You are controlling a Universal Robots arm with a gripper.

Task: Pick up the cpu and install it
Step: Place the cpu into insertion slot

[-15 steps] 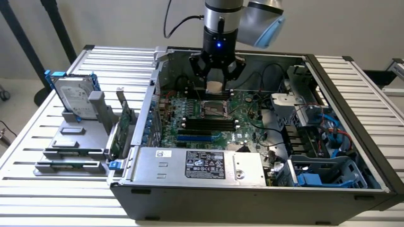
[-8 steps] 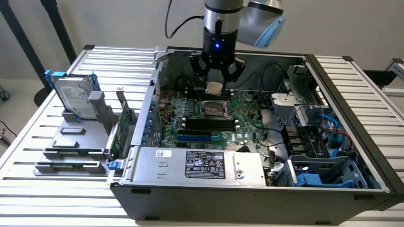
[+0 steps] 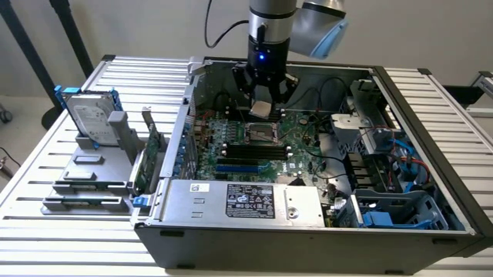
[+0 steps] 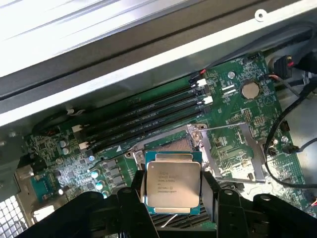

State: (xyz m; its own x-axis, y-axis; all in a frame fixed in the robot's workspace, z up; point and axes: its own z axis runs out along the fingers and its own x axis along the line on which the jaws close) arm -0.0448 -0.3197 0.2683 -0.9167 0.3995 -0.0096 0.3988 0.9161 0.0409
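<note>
Holding the cpu (image 4: 172, 184) by two opposite edges, jaws wide around it, the gripper (image 3: 262, 105) hangs just above the open socket (image 3: 260, 134) at the far side of the board (image 3: 301, 156). Judged risks: a skewed or offset descent bends socket pins, and a thin edge grip lets the chip slip.

Exterior view: we stand high and look down at a slant, from middle distance, taking in the slatted desk (image 3: 69, 242) and the whole open computer case (image 3: 231, 245). Wrist view: we sit close above the motherboard (image 4: 237, 109), looking down past the fingers (image 4: 210, 193) and the cpu (image 4: 172, 186) between them. Both views share the motherboard, its socket (image 3: 262, 134) and the cpu.
</note>
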